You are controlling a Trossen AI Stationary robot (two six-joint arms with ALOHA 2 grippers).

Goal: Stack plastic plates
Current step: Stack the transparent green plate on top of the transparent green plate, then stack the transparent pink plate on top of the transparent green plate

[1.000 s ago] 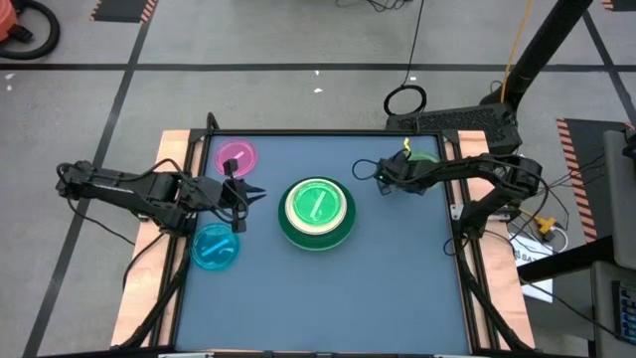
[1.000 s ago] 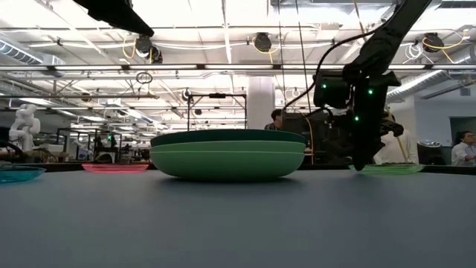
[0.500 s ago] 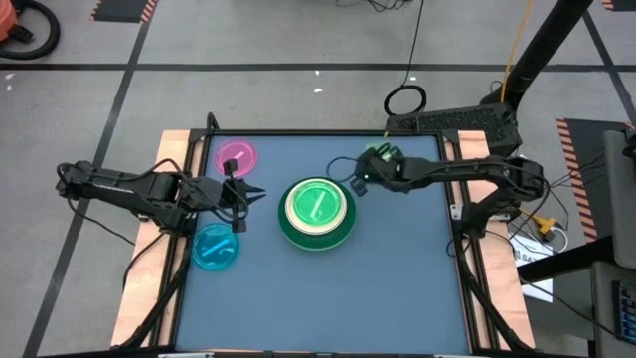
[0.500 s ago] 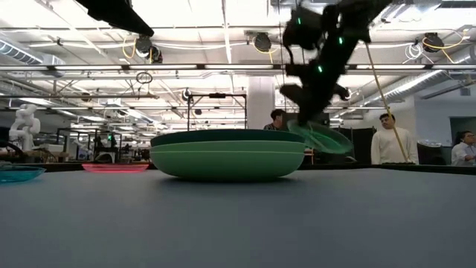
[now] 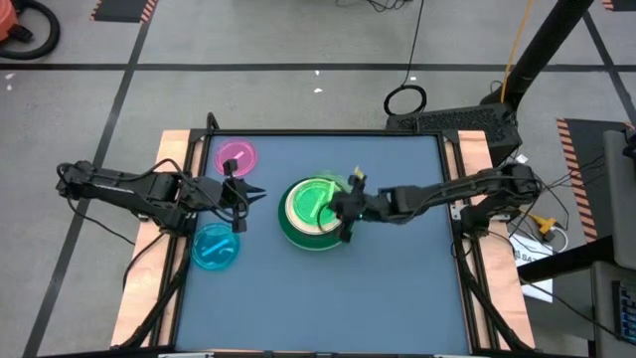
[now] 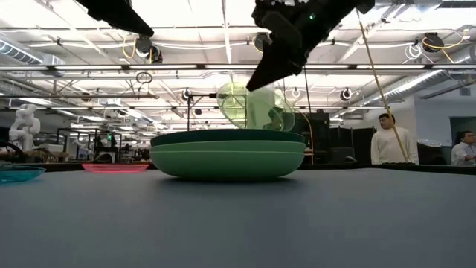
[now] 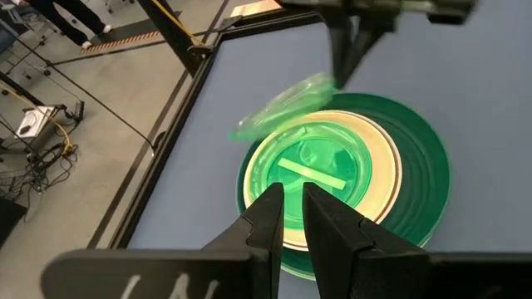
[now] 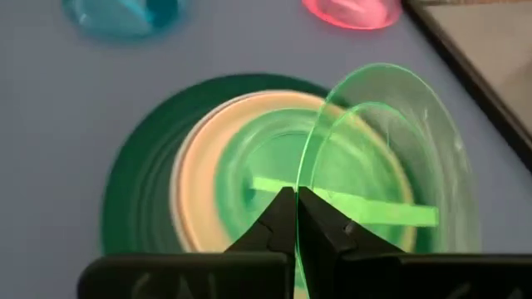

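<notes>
A stack of plates (image 5: pixel 316 213) stands mid-table: dark green at the bottom, a cream one above, and a small translucent green plate with a stripe (image 8: pixel 332 203) on top. My right gripper (image 5: pixel 345 209) hovers over the stack's right side, shut on another small translucent green plate (image 6: pixel 253 106). A pink plate (image 5: pixel 235 157) and a blue plate (image 5: pixel 216 247) lie flat near the table's left edge. My left gripper (image 5: pixel 254 195) waits between those two and the stack, its fingers a narrow gap apart (image 7: pixel 291 218), holding nothing. My right gripper pinches the small green plate's rim (image 8: pixel 301 184) between its two fingers, reaching in from the table's right and slanting downward. The plate is lifted clear above the stack (image 6: pixel 227 154) and stands steeply tilted, nearly on edge.
Bare blue table surface (image 5: pixel 328 298) lies near and right of the stack. Black rails and wooden borders frame the table's sides (image 5: pixel 459 219). People stand in the room beyond the far edge (image 6: pixel 387 141).
My right gripper has lifted the small green plate off the table's far right part and carried it leftward and up to above the stack. The plate has tipped from lying flat to nearly on edge.
</notes>
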